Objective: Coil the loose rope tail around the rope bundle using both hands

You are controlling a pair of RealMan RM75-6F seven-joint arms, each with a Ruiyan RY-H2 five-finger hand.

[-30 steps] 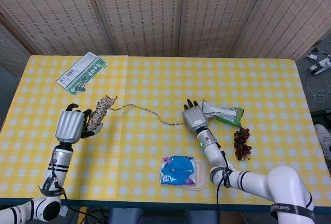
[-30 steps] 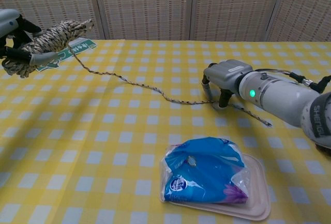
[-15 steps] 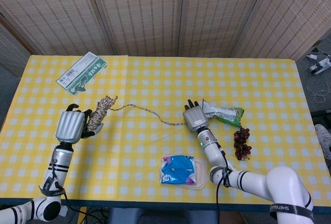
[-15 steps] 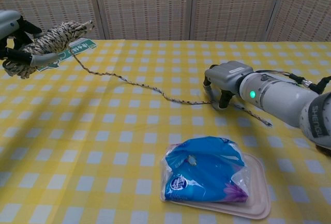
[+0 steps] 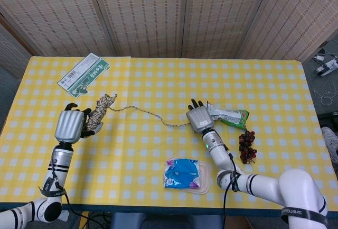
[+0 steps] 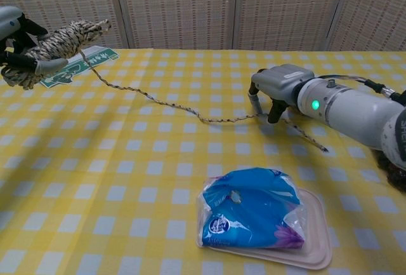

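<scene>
The rope bundle (image 5: 100,112), a tan and brown speckled coil, is held in my left hand (image 5: 69,125) at the table's left side, raised above the cloth (image 6: 54,44). Its loose rope tail (image 5: 150,115) trails rightward across the table to my right hand (image 5: 198,119). That hand's fingers point down and pinch the tail (image 6: 228,119) just above the cloth. In the chest view my right hand (image 6: 279,84) has the tail's free end (image 6: 311,140) lying on the table in front of it. My left hand (image 6: 14,26) shows at the top left edge.
A blue packet (image 5: 182,173) lies on a pale tray (image 6: 318,249) at the front centre. A green snack bag (image 5: 229,116) and dark grapes (image 5: 246,146) sit right of my right hand. A green and white packet (image 5: 84,74) lies at the back left.
My right hand has risen slightly, lifting the tail off the cloth. My left hand has carried the bundle a little further back and left.
</scene>
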